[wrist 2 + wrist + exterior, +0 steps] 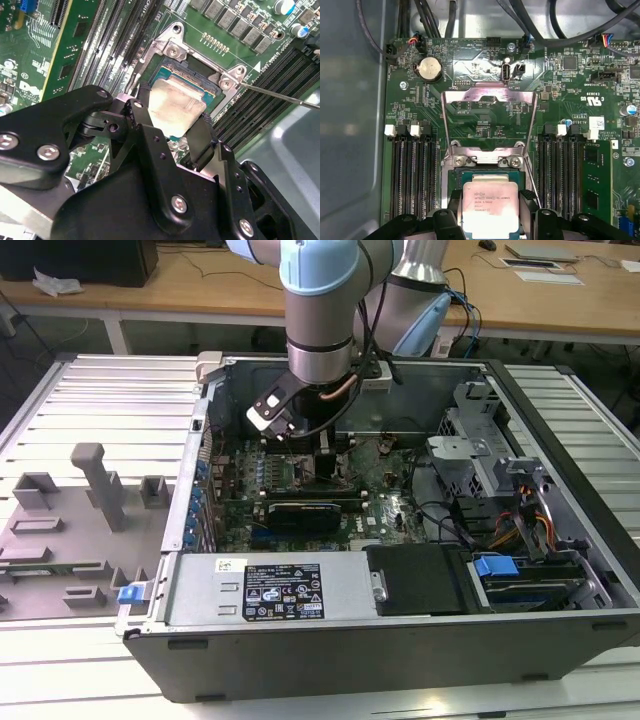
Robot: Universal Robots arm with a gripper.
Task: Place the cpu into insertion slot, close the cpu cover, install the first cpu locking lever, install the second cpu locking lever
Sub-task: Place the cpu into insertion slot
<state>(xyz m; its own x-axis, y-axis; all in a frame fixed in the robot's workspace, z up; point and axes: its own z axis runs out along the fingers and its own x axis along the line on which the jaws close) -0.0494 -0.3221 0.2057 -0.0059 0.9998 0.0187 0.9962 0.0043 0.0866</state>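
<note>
My gripper [491, 220] is shut on the cpu [490, 204], a flat silver square held by two opposite edges between the black fingers [145, 125]. The cpu [175, 105] hangs just over the insertion slot [485, 173], whose dark rim [172, 50] and green inner edge show around it. I cannot tell whether it touches the pin field. The cpu cover [490, 94] stands swung open beyond the slot. Thin locking levers [535, 150] [280, 96] stick out, unlatched. In the exterior view the gripper [318, 452] reaches down into the open computer case.
Long black memory slots [412, 175] [565, 170] flank the socket on both sides. Cables [560, 30] run along the case wall. A drive cage [470, 455] and black drive box [420, 580] crowd the exterior view's right. A grey fixture plate [70, 530] lies outside the case on that view's left.
</note>
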